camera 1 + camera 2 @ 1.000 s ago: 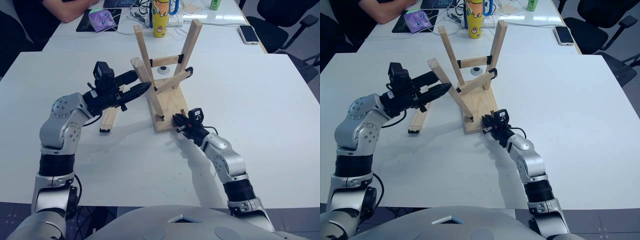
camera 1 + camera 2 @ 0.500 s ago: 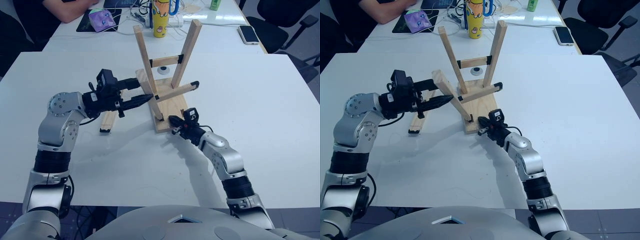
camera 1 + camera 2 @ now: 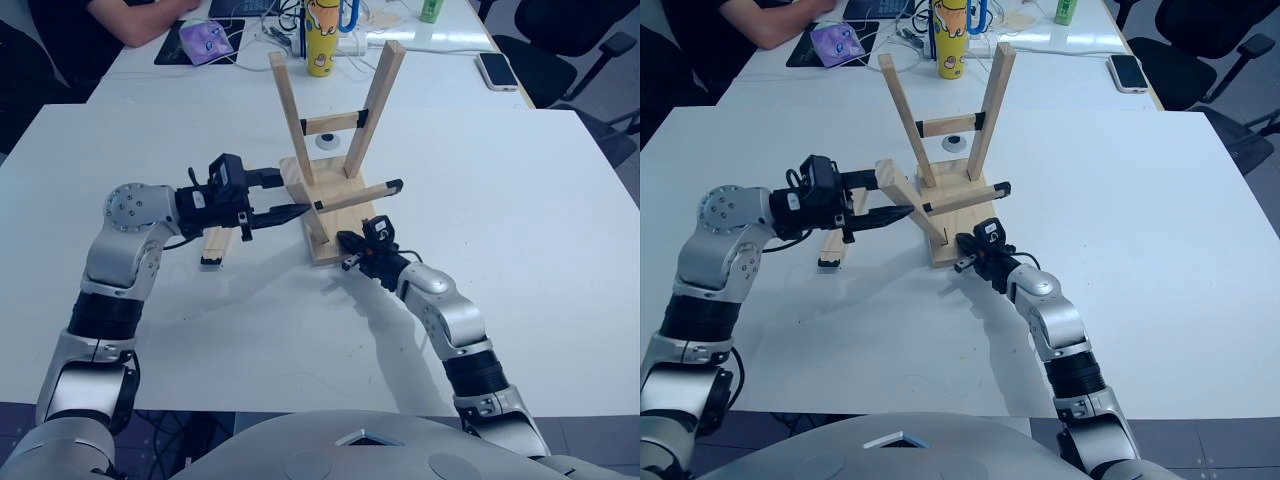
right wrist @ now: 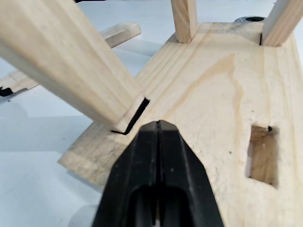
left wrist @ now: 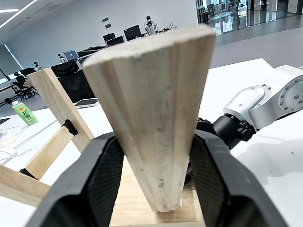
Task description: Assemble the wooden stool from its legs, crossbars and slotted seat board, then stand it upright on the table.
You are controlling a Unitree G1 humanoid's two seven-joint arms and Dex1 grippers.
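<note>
The seat board (image 3: 347, 214) is seen flat on the table (image 3: 520, 250), with two legs (image 3: 379, 100) stood in its far side and a crossbar (image 3: 330, 123) joined between them. A third leg (image 5: 151, 118) is clamped, tilted, by the left gripper (image 3: 295, 192), its foot set at a near slot and a second crossbar (image 3: 358, 191) carried on it. The right gripper (image 4: 158, 126) is pinched closed on nothing, its tip over the board beside an open slot (image 4: 262, 153). A loose wooden piece (image 3: 215, 243) is seen lying near the left arm.
</note>
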